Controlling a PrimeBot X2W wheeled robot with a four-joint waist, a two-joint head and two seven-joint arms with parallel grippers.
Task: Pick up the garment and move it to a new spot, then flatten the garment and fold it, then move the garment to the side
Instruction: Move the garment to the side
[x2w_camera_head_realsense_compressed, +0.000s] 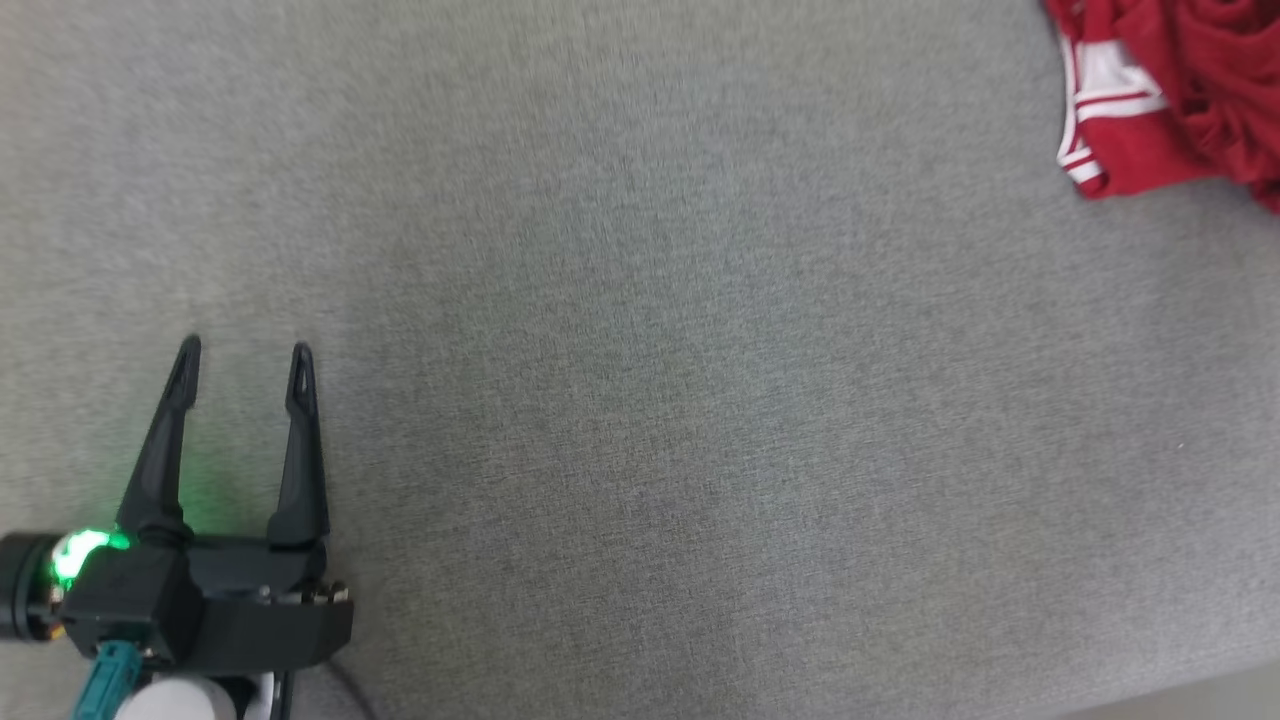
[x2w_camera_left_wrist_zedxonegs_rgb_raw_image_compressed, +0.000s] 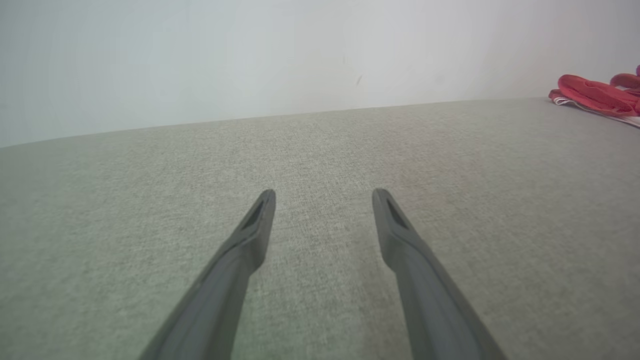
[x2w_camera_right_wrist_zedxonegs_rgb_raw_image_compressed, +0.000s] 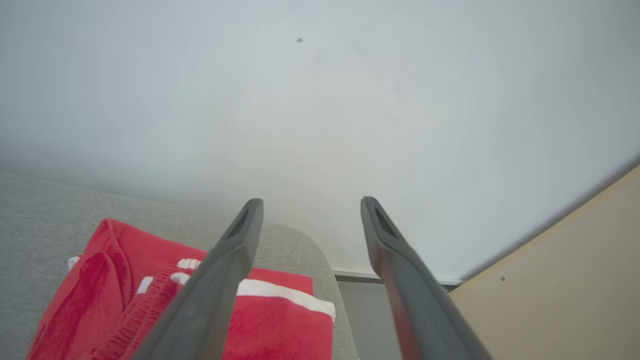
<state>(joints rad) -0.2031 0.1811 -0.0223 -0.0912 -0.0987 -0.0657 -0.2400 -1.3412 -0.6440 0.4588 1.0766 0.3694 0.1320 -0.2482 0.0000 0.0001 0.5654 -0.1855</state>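
Both claws stand wide and empty: left claw (x2w_camera_head_realsense_compressed: 243, 352) over bare grey fabric surface (x2w_camera_head_realsense_compressed: 640, 400), right claw (x2w_camera_right_wrist_zedxonegs_rgb_raw_image_compressed: 311, 201) by the red-and-white garment (x2w_camera_head_realsense_compressed: 1150, 100), which lies bunched at that surface's far right corner

The garment (x2w_camera_head_realsense_compressed: 1185, 95) was soft knit cloth; the grey surface (x2w_camera_head_realsense_compressed: 640, 300), matt woven fabric; the left gripper (x2w_camera_head_realsense_compressed: 246, 345), matt dark plastic.

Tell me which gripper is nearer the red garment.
Right. The right gripper hangs open near the red garment; the left gripper sits open far off across the grey surface.
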